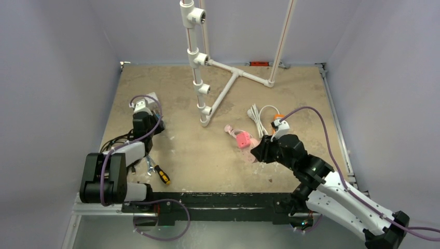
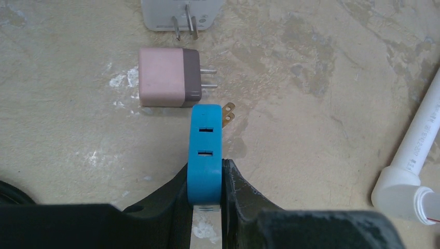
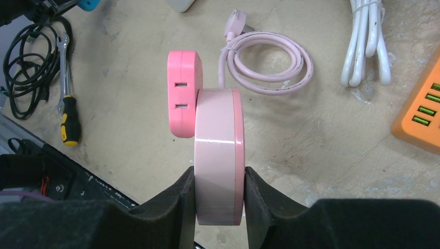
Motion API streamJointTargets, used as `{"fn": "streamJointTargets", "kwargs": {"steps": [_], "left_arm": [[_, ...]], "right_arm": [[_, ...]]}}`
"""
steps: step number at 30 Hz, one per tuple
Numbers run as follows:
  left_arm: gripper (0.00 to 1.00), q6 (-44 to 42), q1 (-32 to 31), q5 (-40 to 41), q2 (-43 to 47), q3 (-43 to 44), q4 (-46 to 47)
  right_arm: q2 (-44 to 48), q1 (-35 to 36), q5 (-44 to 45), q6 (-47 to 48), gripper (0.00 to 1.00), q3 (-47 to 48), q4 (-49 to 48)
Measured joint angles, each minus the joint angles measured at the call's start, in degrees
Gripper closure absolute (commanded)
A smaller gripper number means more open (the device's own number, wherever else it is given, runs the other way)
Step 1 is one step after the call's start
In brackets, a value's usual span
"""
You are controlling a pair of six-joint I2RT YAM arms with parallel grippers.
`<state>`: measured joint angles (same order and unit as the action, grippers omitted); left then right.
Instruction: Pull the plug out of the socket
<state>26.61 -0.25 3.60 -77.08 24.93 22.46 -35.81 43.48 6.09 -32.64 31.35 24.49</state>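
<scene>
R gripper (image 3: 220,189), nearest us in its wrist cam: jaws clamped tight on the pale pink round socket (image 3: 219,150), held edge-on w/ one pad on each flat face. The hot-pink plug (image 3: 184,93) sits against the socket's left-hand face toward its far end, touching it, two slots facing the cam. We can't tell how deep it's seated. Just beyond, the pink cord (image 3: 270,65) lies coiled on the table (image 3: 321,129). Farther right we see a white cable bundle (image 3: 366,41) and the corner of an orange power strip (image 3: 420,122). Farther left are a yellow-handled screwdriver (image 3: 70,124), a wrench (image 3: 62,44) and black cables (image 3: 26,67)

L gripper (image 2: 206,181): jaws closed on a blue adapter (image 2: 206,150), brass prongs poking out rightward at its far end. Beyond it, not touching, we see a pink-and-brown charger (image 2: 168,77), then a white charger (image 2: 181,13) at the top edge, and a white PVC pipe (image 2: 415,150) off to the right
</scene>
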Motion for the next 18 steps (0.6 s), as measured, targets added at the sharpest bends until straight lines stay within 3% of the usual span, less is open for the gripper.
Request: {"fn": "streamJointTargets", "kwargs": {"steps": [7, 15, 18], "left_arm": [[0.82, 1.4, 3.9, -4.3, -5.5, 1.7, 2.3], [0.44, 2.7, 4.7, -6.0, -6.5, 2.4, 2.1], [0.35, 2.8, 4.7, -5.9, -6.4, 2.4, 2.0]], "right_arm": [[-0.2, 0.0, -0.8, 0.3, 1.00, 0.0, -0.1], [-0.5, 0.0, -1.1, 0.3, 1.00, 0.0, -0.2], [-1.4, 0.0, -1.4, 0.3, 1.00, 0.0, -0.7]]}}
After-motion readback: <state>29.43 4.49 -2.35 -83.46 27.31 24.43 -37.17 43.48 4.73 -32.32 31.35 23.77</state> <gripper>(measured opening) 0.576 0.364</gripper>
